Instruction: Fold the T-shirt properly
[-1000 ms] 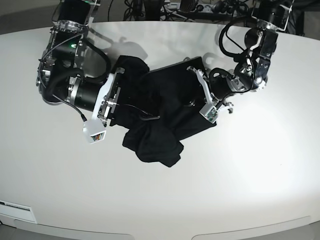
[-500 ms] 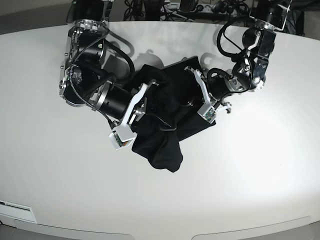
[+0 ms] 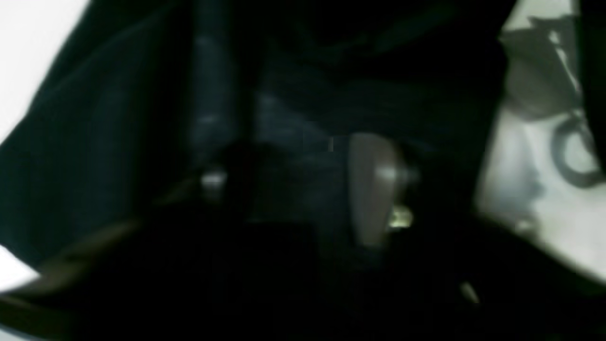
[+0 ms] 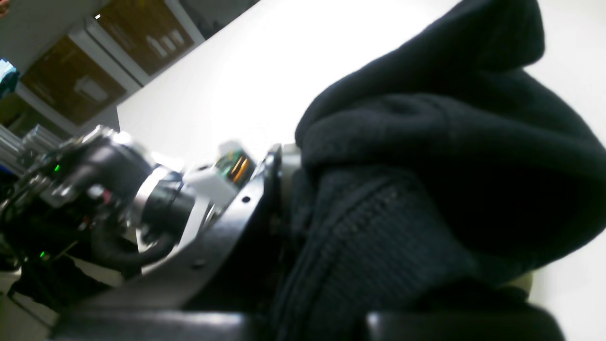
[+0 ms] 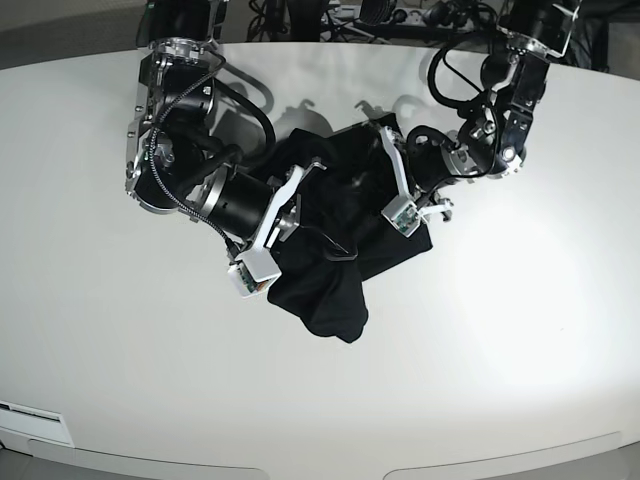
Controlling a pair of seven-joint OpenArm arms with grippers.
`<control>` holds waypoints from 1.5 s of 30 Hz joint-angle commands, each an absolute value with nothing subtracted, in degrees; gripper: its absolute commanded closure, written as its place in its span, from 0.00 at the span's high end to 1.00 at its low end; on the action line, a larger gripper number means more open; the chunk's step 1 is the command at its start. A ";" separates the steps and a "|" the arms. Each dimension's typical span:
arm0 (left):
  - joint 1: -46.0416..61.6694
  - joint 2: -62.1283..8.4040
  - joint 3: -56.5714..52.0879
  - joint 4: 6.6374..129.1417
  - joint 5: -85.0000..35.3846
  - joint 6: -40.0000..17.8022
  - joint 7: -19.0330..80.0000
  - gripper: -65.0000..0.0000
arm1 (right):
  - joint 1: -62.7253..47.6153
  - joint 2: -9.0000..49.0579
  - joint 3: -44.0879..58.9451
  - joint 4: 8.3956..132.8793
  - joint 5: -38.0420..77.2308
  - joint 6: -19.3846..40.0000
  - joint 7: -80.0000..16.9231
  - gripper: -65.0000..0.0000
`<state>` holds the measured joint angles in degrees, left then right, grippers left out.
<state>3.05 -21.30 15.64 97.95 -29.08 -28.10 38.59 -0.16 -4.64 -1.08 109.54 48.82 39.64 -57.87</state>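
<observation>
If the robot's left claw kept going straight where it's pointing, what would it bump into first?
Most likely the black T-shirt: the left gripper points into the cloth pile, which fills its wrist view, though depth is hard to judge.

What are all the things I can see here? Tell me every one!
T-shirt: one, black, bunched in the middle of the table between the two arms.
Table: one, white, under everything.
Boxes: a few, brown, at the back in the right wrist view.
Cables: several, dark, behind the table's far edge.
Right gripper: one, black and silver, shut on the T-shirt.
Left gripper: one, black and white, over the cloth; jaws hidden.
</observation>
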 commanded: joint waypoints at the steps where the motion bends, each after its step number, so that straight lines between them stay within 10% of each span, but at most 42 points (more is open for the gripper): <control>1: 2.83 -22.06 15.18 99.31 -27.70 -27.40 41.19 0.61 | 0.75 -5.02 -1.19 110.48 50.74 40.00 -55.42 0.00; 27: 4.21 -27.00 -21.74 116.95 -50.09 -25.93 48.25 0.60 | -0.58 -8.75 -13.76 101.45 42.89 40.00 -49.34 0.00; 32: 5.76 -27.00 -22.15 116.88 -50.02 -26.20 48.38 0.60 | 1.39 -8.91 -20.05 98.24 37.52 40.00 -51.09 0.67; 45: 8.01 -26.98 -22.15 116.88 -50.00 -26.57 48.10 0.60 | 5.72 -8.88 -25.61 111.35 54.08 40.00 -54.70 0.64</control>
<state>8.78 -26.09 -21.67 116.01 -49.25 -26.22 49.67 4.80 -8.25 -25.65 110.48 52.95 39.70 -56.01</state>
